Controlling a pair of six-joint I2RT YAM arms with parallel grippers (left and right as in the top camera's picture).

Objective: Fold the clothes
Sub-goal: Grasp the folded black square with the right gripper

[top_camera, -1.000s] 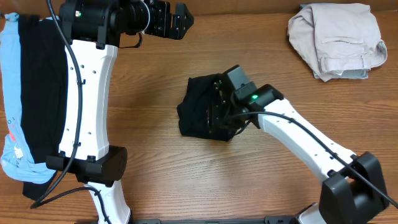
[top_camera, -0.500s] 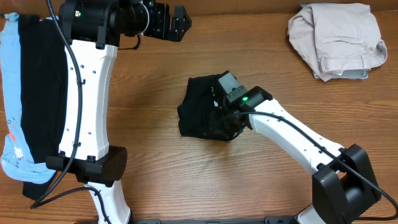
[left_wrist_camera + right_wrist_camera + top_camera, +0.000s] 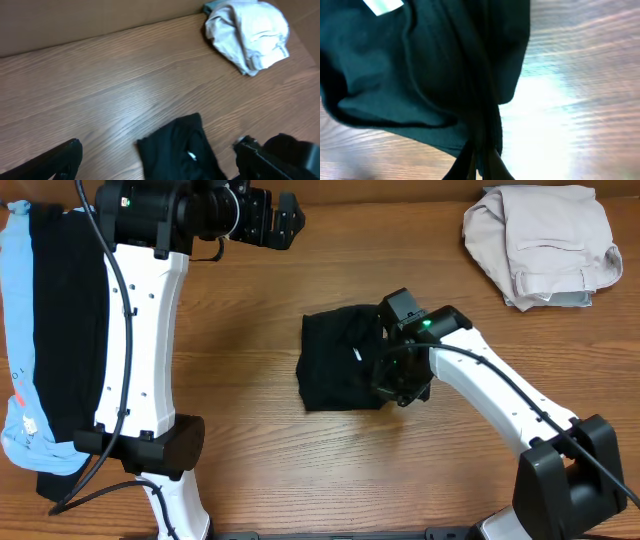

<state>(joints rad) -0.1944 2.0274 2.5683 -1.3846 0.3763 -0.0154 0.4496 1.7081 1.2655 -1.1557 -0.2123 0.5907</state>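
A black garment (image 3: 338, 358) lies in the middle of the table, roughly square, with a small white tag showing. My right gripper (image 3: 396, 385) is at its right edge, shut on a fold of the black cloth; the right wrist view shows the dark cloth (image 3: 430, 65) pinched between the fingertips (image 3: 482, 162). My left gripper (image 3: 282, 218) is raised at the back of the table, open and empty, far from the garment. The left wrist view looks down on the black garment (image 3: 177, 147) with the open fingers (image 3: 160, 165) at the frame's lower corners.
A crumpled beige garment (image 3: 540, 242) lies at the back right, also seen in the left wrist view (image 3: 247, 32). A black garment (image 3: 65, 330) and a light blue one (image 3: 18, 310) lie at the left edge.
My right gripper has pulled the black cloth to the right and toward the front. The garment went from a bunched heap to a flatter, squarer shape. The left arm has barely moved.
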